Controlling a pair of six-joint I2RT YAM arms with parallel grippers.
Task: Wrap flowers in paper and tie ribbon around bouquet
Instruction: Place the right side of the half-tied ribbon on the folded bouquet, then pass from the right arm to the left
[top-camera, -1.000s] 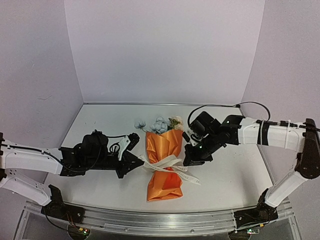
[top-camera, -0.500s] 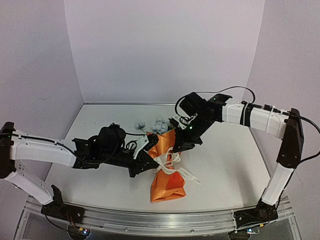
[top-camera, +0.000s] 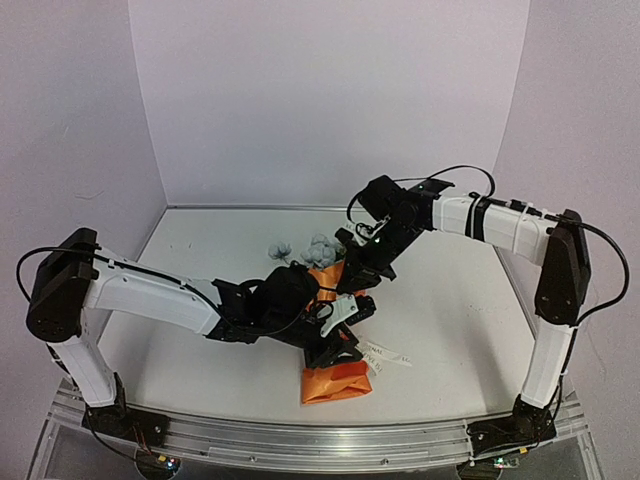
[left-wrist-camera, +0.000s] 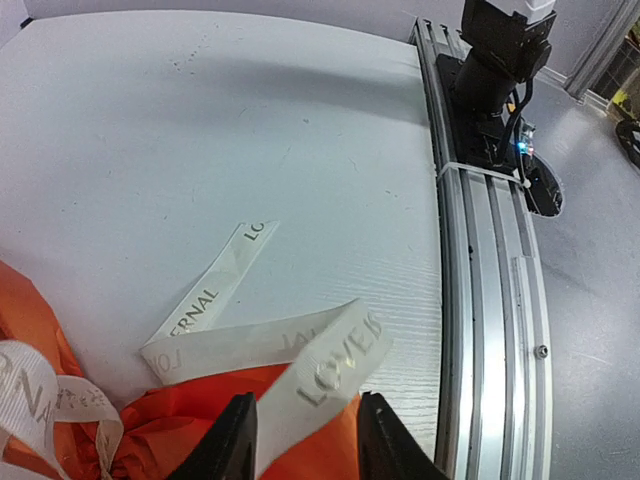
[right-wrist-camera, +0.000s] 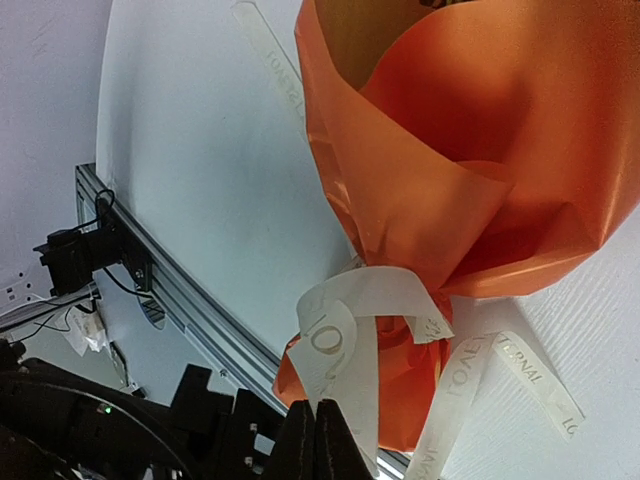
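Note:
The bouquet (top-camera: 335, 382) lies mid-table in orange paper (right-wrist-camera: 450, 130), cinched at the middle, with the flowers (top-camera: 318, 248) sticking out at the far end. The cream ribbon (right-wrist-camera: 345, 340) is wound round the cinch, and one printed tail (top-camera: 388, 353) trails to the right. My left gripper (top-camera: 345, 325) hovers over the waist. In the left wrist view, its jaws (left-wrist-camera: 305, 420) stand apart with a ribbon strip (left-wrist-camera: 330, 365) lying loose between them over the paper (left-wrist-camera: 180, 420). My right gripper (top-camera: 352, 285) is just beyond the waist, shut (right-wrist-camera: 315, 408) on a ribbon loop.
An aluminium rail (top-camera: 300, 435) runs along the table's near edge, and the right arm's base (left-wrist-camera: 495, 60) is clamped to it. Purple walls close the back and both sides. Both grippers are over the bouquet.
Both arms have swung inward over the bouquet. The left gripper crossed rightward to the waist and parted its jaws on the ribbon. The right gripper moved left and stayed shut.

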